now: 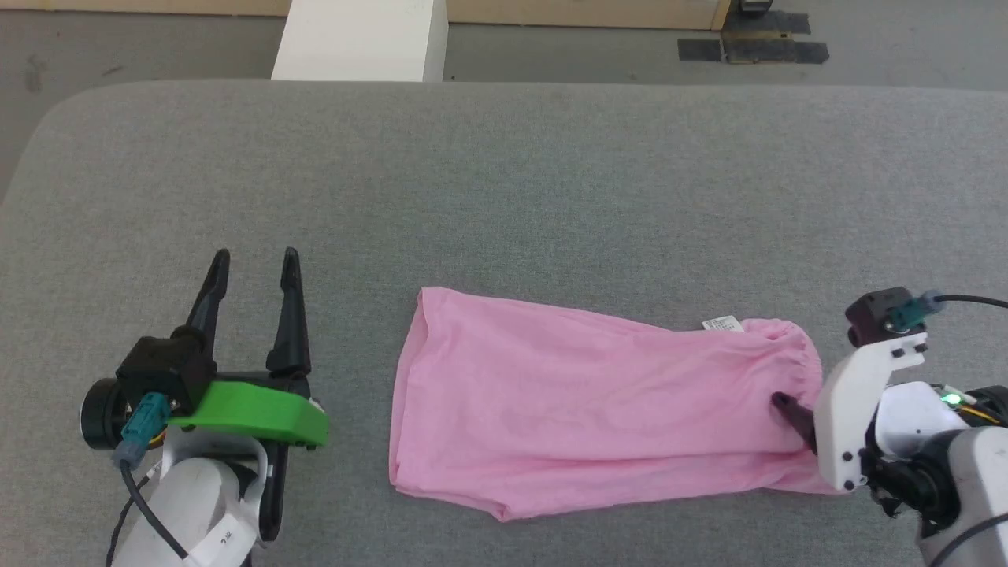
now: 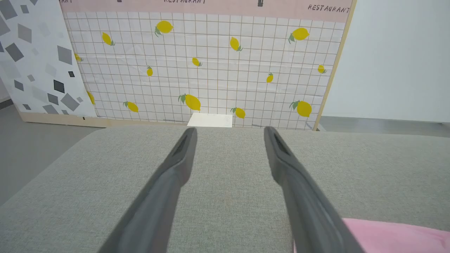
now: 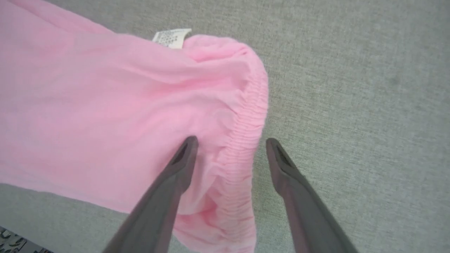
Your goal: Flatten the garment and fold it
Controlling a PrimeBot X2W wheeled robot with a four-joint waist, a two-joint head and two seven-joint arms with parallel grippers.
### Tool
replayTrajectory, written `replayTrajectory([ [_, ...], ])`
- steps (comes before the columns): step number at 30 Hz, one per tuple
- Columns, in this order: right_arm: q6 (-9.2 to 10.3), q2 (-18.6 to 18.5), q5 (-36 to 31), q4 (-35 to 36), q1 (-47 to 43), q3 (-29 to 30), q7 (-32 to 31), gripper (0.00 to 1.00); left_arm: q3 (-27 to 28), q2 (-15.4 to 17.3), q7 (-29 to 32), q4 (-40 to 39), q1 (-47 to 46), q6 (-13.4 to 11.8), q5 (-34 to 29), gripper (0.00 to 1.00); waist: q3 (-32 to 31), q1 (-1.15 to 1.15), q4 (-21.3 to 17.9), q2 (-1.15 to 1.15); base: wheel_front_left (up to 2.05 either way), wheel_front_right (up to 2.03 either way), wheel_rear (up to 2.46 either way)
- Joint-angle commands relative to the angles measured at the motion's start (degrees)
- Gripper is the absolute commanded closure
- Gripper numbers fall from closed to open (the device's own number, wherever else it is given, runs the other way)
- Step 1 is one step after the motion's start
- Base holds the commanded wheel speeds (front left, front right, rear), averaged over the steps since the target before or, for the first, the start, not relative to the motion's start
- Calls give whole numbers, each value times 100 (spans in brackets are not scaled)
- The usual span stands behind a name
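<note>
The light-pink garment [image 1: 583,402] lies spread nearly flat on the grey padded surface [image 1: 504,181], its white tag [image 1: 723,323] and gathered edge [image 1: 799,354] at the right end. My right gripper [image 1: 795,417] hovers at that end. In the right wrist view it [image 3: 230,142] is open and straddles the gathered edge [image 3: 246,140]: one finger over the cloth, the other over bare surface, nothing pinched. The tag [image 3: 172,37] lies beyond. My left gripper [image 1: 255,256] stands open to the left of the garment, apart from it. In the left wrist view that gripper [image 2: 229,130] is empty, with a corner of pink cloth [image 2: 386,235] at the lower right.
A white box [image 1: 358,39] stands on the floor past the surface's far edge, with black tape patches [image 1: 752,47] to its right. A lemon-patterned panel [image 2: 211,63] rises behind. The surface's left corner is rounded.
</note>
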State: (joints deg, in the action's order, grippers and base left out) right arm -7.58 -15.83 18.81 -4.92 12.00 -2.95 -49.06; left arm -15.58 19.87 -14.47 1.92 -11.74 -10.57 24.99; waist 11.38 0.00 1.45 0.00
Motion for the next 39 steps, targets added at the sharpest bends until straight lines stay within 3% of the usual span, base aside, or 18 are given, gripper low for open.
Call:
replayTrajectory([
  [1,9,13,-56,-159,107,-81,43,0,73,-69,-48,-18,-62,48,-112,0,48,0,13,0,0,0,0],
  [8,9,-41,-26,-884,251,-524,35,0,356,-346,-51,-76,86,256,-455,0,87,0,27,0,0,0,0],
  [9,9,-50,28,-979,257,-582,-8,6,401,-387,-51,-65,110,290,-494,0,81,0,25,0,0,0,0],
  [10,9,-51,92,-1030,268,-617,-21,65,436,-418,-51,-51,128,318,-520,0,75,0,22,0,0,0,0],
  [11,9,-56,160,-1072,289,-629,10,100,482,-452,-51,-43,148,351,-557,0,65,0,14,0,0,0,0],
  [16,9,-342,332,-1215,370,-428,151,100,649,-593,-52,11,223,502,-684,0,21,0,-14,0,0,0,0],
  [23,9,-1170,132,-1665,551,301,234,100,828,-741,-52,106,254,699,-808,0,33,0,-61,0,0,0,0],
  [29,9,-1407,-140,-1885,697,510,227,100,925,-862,-52,179,262,816,-915,0,23,0,-97,0,0,0,0],
  [33,9,-1597,-60,-1404,620,155,-217,100,983,-925,-52,231,300,890,-967,0,-41,0,-110,0,0,0,0],
  [39,9,-1782,468,384,213,-293,-1177,100,1075,-1010,-52,247,370,952,-1047,0,-146,0,-118,0,0,0,0],
])
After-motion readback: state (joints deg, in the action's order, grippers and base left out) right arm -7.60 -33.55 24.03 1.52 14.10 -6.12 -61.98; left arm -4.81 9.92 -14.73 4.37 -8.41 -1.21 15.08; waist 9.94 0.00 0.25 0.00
